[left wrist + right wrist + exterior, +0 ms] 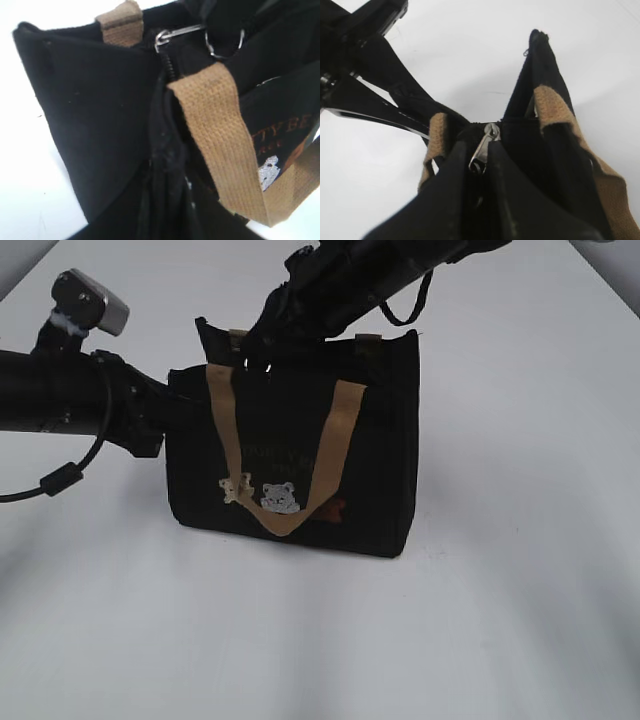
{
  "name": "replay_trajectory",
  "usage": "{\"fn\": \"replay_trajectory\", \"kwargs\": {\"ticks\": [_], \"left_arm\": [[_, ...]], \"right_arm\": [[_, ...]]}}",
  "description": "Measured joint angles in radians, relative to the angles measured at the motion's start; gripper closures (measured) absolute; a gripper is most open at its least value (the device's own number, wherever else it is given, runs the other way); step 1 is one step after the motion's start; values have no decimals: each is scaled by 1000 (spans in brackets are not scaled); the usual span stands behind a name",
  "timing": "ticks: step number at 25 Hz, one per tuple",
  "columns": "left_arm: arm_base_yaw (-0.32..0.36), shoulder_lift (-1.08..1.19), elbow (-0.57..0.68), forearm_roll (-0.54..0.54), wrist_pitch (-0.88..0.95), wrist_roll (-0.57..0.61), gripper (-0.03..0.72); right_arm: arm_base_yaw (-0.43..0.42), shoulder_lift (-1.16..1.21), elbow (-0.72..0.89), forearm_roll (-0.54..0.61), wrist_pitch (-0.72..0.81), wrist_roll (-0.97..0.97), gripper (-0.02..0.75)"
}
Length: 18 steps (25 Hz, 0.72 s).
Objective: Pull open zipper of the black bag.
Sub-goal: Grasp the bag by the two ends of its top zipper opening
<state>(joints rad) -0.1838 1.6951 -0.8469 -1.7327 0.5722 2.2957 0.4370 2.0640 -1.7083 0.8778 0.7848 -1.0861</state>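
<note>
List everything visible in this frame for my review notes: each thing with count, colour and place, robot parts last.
black bag: one, black fabric, standing upright mid-table.
tan webbing handles: tan, front one running down the bag's front in a V; more tan strap at the top rim.
bear patches: three, one tan, one white, one reddish-brown, low on the bag's front.
zipper: one, black with silver metal pull, along the bag's top rim near its left end.
table: one, white, under the bag.
left gripper: one, black, at the bag's left end; grip hidden.
right gripper: one, black, closed around the zipper pull from above.
</note>
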Motion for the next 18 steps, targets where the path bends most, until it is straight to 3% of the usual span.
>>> {"fn": "replay_trajectory", "kwargs": {"ticks": [3,9,18], "left_arm": [[0,0,0,0,-1,0,612],[-1,0,0,-1,-2,0,612],[-2,0,-1,-9,-13,-9,612]], "right_arm": [[0,-2,0,-49,-3,26,724],[-31,-35,0,-93,23,79,738],[-170,-96,0,-173,250,239,738]]}}
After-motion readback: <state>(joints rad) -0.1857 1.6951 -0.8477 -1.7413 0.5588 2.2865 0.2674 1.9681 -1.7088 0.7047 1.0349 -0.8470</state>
